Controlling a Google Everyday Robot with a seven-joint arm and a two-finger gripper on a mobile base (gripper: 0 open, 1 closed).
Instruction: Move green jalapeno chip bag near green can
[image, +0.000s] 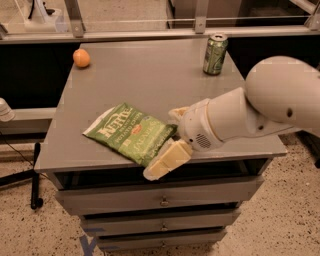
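The green jalapeno chip bag lies flat near the front left of the grey table, with white lettering facing up. The green can stands upright at the back right of the table. My gripper reaches in from the right and is open, with one cream finger over the bag's front right edge and the other just behind the bag's right corner. The bag's right end lies between the fingers.
A small round orange fruit sits at the table's back left corner. The table has drawers below its front edge. A metal rail runs behind the table. My white arm covers the table's front right.
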